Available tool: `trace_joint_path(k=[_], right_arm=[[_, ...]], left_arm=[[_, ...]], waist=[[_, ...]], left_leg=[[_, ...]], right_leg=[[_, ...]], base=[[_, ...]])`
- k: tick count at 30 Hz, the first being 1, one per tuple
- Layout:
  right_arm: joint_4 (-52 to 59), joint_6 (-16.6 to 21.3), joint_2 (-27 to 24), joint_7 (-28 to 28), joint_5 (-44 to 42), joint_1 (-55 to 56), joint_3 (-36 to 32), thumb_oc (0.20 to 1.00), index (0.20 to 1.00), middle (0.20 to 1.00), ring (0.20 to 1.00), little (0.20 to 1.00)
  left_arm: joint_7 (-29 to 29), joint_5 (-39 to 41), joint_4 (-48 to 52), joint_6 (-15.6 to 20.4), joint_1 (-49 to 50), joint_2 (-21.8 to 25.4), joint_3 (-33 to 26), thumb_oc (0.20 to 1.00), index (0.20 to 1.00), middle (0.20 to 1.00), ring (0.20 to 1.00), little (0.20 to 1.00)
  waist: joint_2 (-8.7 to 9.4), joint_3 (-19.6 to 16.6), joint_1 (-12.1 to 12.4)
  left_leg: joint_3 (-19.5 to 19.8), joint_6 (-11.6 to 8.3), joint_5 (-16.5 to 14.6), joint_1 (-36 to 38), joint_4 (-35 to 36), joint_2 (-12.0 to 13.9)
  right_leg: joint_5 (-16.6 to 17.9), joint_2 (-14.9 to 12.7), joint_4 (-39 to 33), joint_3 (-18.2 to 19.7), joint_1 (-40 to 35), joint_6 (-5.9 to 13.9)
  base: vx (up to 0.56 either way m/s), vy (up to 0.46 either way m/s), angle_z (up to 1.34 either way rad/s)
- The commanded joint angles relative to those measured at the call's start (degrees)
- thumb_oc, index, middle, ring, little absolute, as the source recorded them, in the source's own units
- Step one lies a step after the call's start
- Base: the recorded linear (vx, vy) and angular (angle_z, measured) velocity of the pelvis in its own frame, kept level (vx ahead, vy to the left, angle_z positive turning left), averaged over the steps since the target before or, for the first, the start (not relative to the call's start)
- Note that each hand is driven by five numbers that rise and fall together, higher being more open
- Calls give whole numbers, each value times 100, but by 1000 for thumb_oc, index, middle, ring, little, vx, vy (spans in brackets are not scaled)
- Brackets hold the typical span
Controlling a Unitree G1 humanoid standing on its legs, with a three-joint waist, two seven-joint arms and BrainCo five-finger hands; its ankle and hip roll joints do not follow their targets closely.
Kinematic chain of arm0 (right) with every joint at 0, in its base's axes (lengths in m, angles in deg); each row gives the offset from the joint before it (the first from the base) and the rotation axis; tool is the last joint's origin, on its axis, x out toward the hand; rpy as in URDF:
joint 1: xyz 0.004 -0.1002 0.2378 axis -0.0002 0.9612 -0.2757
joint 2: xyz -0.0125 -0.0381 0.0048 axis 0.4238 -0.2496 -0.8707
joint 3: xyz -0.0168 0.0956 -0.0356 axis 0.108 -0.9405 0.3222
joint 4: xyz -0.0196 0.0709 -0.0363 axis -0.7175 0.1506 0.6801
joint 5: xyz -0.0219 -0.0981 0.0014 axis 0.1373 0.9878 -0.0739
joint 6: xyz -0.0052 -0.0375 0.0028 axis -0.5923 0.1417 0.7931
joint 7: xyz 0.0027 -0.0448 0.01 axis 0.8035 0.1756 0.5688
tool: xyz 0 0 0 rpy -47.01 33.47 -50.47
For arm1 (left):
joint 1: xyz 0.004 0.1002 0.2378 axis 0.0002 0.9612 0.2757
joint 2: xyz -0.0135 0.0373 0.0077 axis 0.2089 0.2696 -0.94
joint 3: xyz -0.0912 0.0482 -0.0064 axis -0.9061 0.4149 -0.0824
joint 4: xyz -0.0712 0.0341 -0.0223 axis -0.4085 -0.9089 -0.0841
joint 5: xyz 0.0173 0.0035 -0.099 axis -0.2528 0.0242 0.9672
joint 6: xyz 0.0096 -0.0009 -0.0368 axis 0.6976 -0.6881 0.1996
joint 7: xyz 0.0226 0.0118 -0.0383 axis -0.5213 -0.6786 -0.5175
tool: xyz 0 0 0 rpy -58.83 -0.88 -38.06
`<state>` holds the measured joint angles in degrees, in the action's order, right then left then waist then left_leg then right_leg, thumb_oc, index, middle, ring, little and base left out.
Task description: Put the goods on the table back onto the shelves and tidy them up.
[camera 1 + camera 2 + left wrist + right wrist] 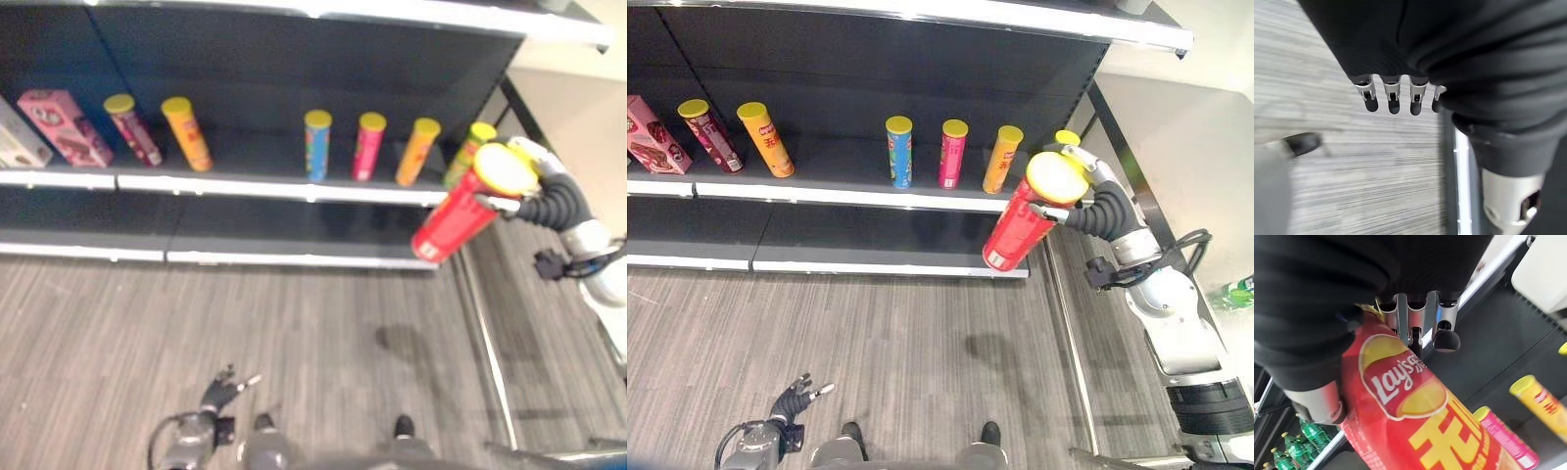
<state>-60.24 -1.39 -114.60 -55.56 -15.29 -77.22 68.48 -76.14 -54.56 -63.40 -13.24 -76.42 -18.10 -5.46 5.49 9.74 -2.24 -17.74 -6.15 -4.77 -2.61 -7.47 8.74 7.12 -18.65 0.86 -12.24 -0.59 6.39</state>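
Dark shelf (pixel 852 191) ahead: right hand (pixel 1087 186) clamped round tilted red canister (pixel 1024 217) beside the orange canister (pixel 1002 159); should upright it before setting down; left hand (pixel 794 399) hangs relaxed, empty.

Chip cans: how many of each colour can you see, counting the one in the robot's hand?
Red can, held in the right hand: 1
Orange cans: 2
Maroon can: 1
Blue can: 1
Pink can: 1
Green can, mostly hidden behind the red one: 1
Total: 7
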Motion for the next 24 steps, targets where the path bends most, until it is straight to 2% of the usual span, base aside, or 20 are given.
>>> trace_joint_path(k=[1,3,4,5,6,9,11,15,16,17,18,19,22,23,24], right_arm=[[221,117,-466,-49,-248,-553,-91,200,200,200,200,200],[241,145,-483,0,-315,-583,-8,200,200,200,200,200],[226,148,-476,24,-315,-575,41,200,200,200,200,200],[222,149,-477,24,-315,-586,47,200,200,200,200,200],[188,145,-416,70,-360,-565,131,200,200,200,200,200],[108,141,-241,79,-345,-647,398,200,200,200,200,200],[178,118,-223,108,-307,-502,380,200,200,200,200,200],[118,115,-112,158,-322,-555,601,200,200,200,200,200],[155,129,-39,197,-375,-548,701,200,200,200,200,200],[155,129,-39,197,-375,-548,701,200,200,200,200,200],[124,116,-15,198,-347,-559,763,200,200,200,200,200],[175,77,15,238,-272,-502,821,200,200,200,200,200],[284,69,191,302,-272,-341,851,200,200,200,200,200],[287,68,194,302,-271,-335,849,200,200,200,200,200],[259,95,294,313,-332,-304,884,200,200,200,200,200]], left_arm=[[70,-329,-259,53,-302,-4,189,1000,1000,1000,1000,1000],[66,-421,-515,39,-312,-46,146,1000,1000,1000,1000,1000],[62,-455,-638,22,-337,-94,104,1000,1000,1000,1000,1000],[62,-456,-643,25,-342,-96,99,1000,1000,1000,1000,1000],[63,-482,-793,5,-388,-200,50,1000,1000,1000,1000,1000],[8,-451,-803,37,-473,-361,42,1000,1000,1000,1000,1000],[52,-436,-687,62,-424,-465,90,1000,1000,1000,1000,1000],[-1,-337,-506,93,-442,-557,136,1000,1000,1000,1000,1000],[6,-198,-244,117,-433,-608,239,1000,1000,1000,1000,1000],[6,-197,-244,117,-432,-608,239,1000,1000,1000,1000,1000],[-6,-166,-186,114,-478,-628,288,1000,1000,1000,1000,1000],[-31,-122,-161,104,-520,-640,300,1000,1000,1000,1000,1000],[-78,-110,-159,98,-477,-622,255,1000,1000,1000,1000,1000],[-79,-111,-159,98,-473,-620,256,1000,1000,1000,1000,1000],[-127,-56,-170,136,-422,-618,213,1000,1000,1000,1000,1000]], waist=[[-354,-275,-140],[-400,-187,-217],[-403,-148,-262],[-407,-158,-271],[-393,-99,-363],[-373,-32,-391],[-318,-100,-411],[-319,-128,-367],[-264,-20,-298],[-265,-23,-303],[-218,64,-270],[-222,113,-249],[-248,72,-211],[-243,75,-198],[-251,56,-183]], left_leg=[[-52,-128,714,396,1247,313],[-65,-33,574,549,1247,109],[-7,15,482,626,1247,-8],[0,15,495,603,1247,-4],[109,96,395,736,1247,-203],[189,169,262,871,1247,-415],[248,234,101,955,1247,-556],[305,181,-72,1107,977,-627],[469,-18,-174,775,-78,-597],[473,-18,-180,764,-91,-594],[542,-169,-75,537,-582,-557],[573,-316,78,326,-846,-366],[609,-210,42,307,-331,-69],[593,-211,46,333,-307,-72],[777,-221,169,306,61,230]], right_leg=[[-682,463,601,217,49,454],[-907,941,452,208,245,338],[-931,1161,330,194,383,275],[-913,1165,315,187,395,269],[-856,1475,77,224,632,243],[-651,1456,-106,-181,900,245],[-668,1422,-302,-190,635,150],[-693,1459,-460,-154,317,108],[-741,1413,-499,-123,85,29],[-741,1414,-500,-127,87,28],[-788,1373,-524,-128,-42,-19],[-910,1363,-585,-151,-223,-61],[-1047,1265,-586,-6,-311,17],[-1052,1263,-586,7,-318,19],[-1156,1119,-560,110,-325,99]], base=[[204,368,3],[235,343,-8],[141,153,3],[220,159,18],[229,139,35],[198,89,26],[174,12,24],[192,-27,36],[107,-24,25],[157,-28,18],[148,27,15],[235,61,19],[247,116,16],[288,229,-5],[312,290,-14]])
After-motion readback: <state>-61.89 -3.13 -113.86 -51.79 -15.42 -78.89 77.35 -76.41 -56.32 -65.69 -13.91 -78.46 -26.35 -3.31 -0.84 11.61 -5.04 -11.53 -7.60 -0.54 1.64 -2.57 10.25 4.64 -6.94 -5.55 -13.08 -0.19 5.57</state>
